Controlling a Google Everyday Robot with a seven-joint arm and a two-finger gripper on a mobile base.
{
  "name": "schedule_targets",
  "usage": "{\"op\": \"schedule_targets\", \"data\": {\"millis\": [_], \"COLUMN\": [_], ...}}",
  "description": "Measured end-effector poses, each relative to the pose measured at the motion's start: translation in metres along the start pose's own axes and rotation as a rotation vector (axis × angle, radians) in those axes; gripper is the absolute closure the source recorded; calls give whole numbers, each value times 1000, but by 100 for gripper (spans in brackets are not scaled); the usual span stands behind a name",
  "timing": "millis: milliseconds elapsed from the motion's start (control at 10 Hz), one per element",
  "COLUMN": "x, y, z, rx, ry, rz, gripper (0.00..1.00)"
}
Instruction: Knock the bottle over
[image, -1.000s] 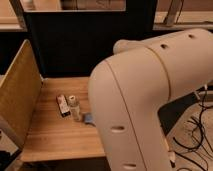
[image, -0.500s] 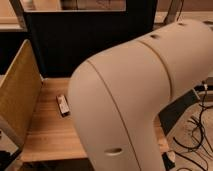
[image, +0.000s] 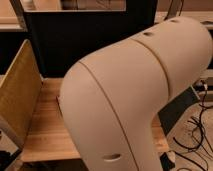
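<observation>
The big cream-white robot arm (image: 135, 100) fills most of the camera view, from the top right down to the bottom middle. It hides the middle of the wooden table (image: 47, 132). The bottle is hidden behind the arm. The gripper is out of view, hidden behind the arm.
A tall wooden tan panel (image: 17, 100) stands along the table's left edge. A dark wall or screen (image: 75, 45) rises behind the table. Black cables (image: 197, 135) lie on the floor at the right. The table's front edge runs along the lower left.
The arm has swung further left and toward the camera. It now covers the small dark box and the bottle that showed on the table one second ago.
</observation>
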Motion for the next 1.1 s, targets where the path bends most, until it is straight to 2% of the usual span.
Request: {"op": "schedule_targets", "data": {"millis": [200, 400, 700, 900, 1100], "x": [-11, -32, -51, -56, -57], "y": [6, 29, 60, 81, 111], "z": [9, 20, 25, 23, 24], "rx": [-1, -30, -78, -116, -168], "ry": [31, 34, 10, -15, -29], "rz": [-52, -111, -154, -173, -222], "gripper": [100, 100, 100, 100, 100]}}
